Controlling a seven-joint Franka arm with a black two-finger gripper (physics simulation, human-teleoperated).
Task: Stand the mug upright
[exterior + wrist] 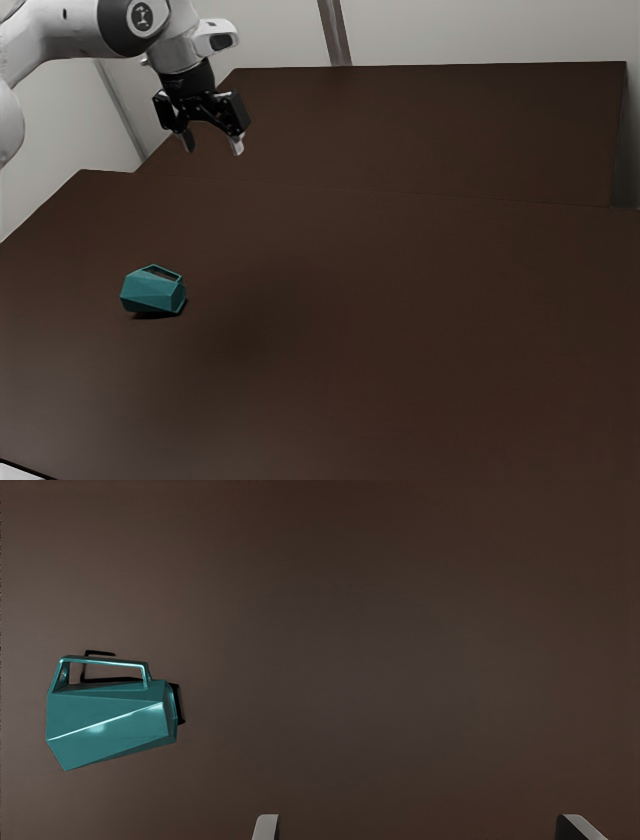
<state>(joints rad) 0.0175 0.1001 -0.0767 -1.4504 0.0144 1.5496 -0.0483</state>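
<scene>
High above the table, my gripper [212,148] hangs open and holds nothing. The teal faceted mug [153,291] lies on its side, well below the hand and toward the exterior view's lower left. In the wrist view the mug [110,725] rests with its handle toward the top of the picture, beyond one finger of the gripper [417,825]. The two fingers stand wide apart and neither touches the mug. The mug's inside is hidden.
The dark brown table [380,330] stretches from under the arm toward the exterior view's right. Pale walls [480,30] with a grey vertical strip rise behind its far edge. A white corner [20,472] shows at the exterior view's lower left.
</scene>
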